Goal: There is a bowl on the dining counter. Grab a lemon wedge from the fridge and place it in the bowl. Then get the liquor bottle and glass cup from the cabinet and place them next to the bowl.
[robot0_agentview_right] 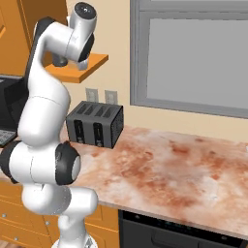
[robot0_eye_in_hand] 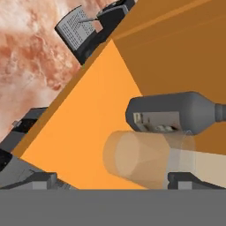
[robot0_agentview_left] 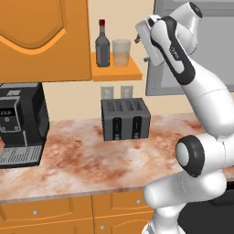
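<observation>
The bottle and cup stand side by side on the open shelf beside the cabinet, above the toaster. The gripper hovers level with the cup, just to its right, jaws wide and empty, probably lined up to close around the cup.

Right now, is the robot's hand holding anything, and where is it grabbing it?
Nothing is held. The open two-finger gripper hangs beside the clear glass cup and dark liquor bottle with a red cap on the orange shelf, touching neither.
</observation>
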Available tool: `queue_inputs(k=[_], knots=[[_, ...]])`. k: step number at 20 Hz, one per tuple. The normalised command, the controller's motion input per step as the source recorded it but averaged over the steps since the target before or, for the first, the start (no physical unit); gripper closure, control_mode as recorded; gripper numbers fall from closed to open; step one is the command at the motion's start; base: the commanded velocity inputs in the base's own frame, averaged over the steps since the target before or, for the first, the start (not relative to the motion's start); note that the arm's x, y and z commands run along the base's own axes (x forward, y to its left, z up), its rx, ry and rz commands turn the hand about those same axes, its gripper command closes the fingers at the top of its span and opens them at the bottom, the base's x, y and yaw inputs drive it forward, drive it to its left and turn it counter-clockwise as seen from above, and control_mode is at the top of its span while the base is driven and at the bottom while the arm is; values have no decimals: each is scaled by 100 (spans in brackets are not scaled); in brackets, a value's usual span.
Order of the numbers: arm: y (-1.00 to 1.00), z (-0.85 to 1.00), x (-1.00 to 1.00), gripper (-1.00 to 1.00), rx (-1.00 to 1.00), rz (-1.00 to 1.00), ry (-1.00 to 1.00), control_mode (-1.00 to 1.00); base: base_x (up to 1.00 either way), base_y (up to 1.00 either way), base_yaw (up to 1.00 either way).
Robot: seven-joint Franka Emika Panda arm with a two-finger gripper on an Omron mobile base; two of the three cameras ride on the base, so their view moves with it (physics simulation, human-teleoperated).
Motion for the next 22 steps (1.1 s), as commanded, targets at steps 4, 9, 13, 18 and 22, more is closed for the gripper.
queue_inputs(k=[4,9,13,18,22], knots=[[7,3,40,-100,-2,0,0,-100,0,0,0],[9,0,43,-100,-1,0,0,-100,0,0,0],[9,0,41,-100,-1,0,0,-100,0,0,0],[9,0,40,-100,-1,0,0,-100,0,0,0],[11,0,38,-100,-1,0,0,-100,0,0,0]])
